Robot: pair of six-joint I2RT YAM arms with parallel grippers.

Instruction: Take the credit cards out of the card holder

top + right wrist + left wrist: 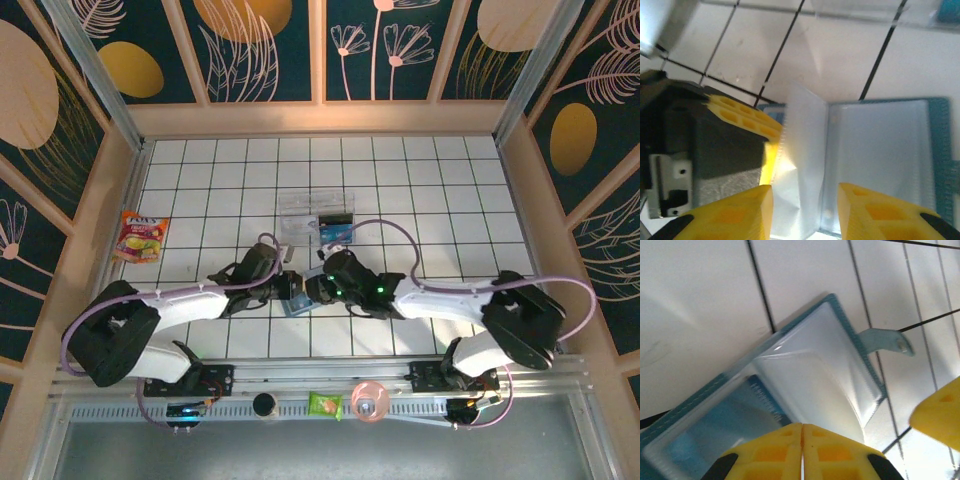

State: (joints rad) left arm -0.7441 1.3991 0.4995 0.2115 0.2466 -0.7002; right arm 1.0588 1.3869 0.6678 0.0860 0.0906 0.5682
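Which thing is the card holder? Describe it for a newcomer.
On the white tiled table, find the clear plastic tray. Just nearer the front edge lies the card holder: teal-edged, opened flat, pale sleeves, unlike the boxy tray.

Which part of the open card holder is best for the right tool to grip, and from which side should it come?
The raised clear leaf near the card holder's fold, from above, one finger on each face. It stands up thin while the rest lies flat, and the shut left tool seems to hold its far edge.
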